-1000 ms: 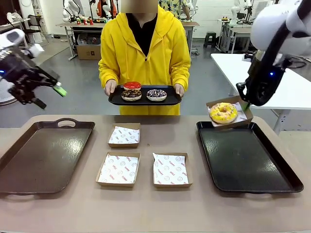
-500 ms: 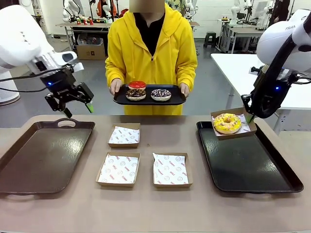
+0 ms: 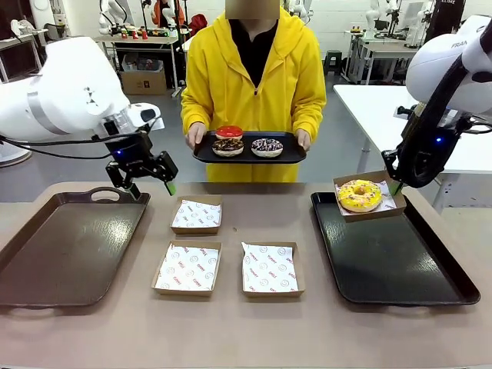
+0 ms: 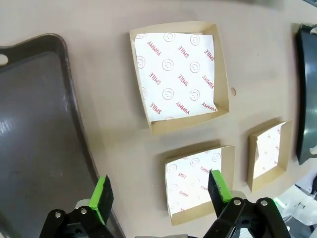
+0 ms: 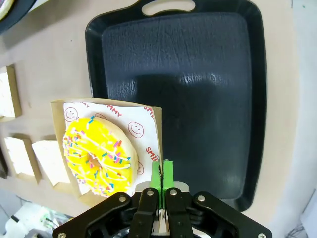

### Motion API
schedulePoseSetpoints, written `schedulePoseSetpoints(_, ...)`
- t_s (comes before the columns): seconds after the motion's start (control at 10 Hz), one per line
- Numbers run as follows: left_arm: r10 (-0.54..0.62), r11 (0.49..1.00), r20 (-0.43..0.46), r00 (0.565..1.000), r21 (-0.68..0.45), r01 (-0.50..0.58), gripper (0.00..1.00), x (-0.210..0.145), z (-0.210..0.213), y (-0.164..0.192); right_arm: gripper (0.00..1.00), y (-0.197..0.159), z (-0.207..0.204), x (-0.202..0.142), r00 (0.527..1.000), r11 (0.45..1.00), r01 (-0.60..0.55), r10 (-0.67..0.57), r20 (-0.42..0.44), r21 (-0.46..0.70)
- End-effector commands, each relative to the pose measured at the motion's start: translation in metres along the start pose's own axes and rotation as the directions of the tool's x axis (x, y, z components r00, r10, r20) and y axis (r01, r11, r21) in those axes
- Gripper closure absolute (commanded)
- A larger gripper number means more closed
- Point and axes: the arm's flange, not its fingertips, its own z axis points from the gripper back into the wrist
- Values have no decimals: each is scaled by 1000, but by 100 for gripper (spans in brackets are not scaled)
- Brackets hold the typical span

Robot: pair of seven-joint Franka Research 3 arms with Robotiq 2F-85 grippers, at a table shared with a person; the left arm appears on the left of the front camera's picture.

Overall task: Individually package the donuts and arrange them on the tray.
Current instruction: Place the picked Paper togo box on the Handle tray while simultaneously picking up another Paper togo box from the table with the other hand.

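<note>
1 of 4 donuts is packaged: the yellow-iced donut lies in a box pinched by the right gripper over the right tray, at its far left corner, perhaps not set down. 3 donuts on the person's tray and 3 empty boxes are left. The left gripper is spread.
</note>
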Motion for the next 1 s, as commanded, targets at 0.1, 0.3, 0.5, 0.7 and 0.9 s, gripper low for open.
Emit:
schedulePoseSetpoints(0.1,0,1000,0,1000,0,0,0,0,0,0,99,0,0,0,1000,1000,1,-1,0,1)
schedulePoseSetpoints(0.3,0,1000,0,1000,0,0,0,0,0,0,99,0,0,0,1000,1000,1,-1,0,1)
schedulePoseSetpoints(0.5,0,1000,0,1000,0,0,0,0,0,0,99,0,0,0,1000,1000,1,-1,0,1)
schedulePoseSetpoints(0.7,0,1000,0,1000,0,0,0,0,0,0,99,0,0,0,1000,1000,1,-1,0,1)
schedulePoseSetpoints(0.9,-1,1000,-24,1000,22,1,0,7,-4,-1,99,0,0,0,1000,1000,0,0,0,0)
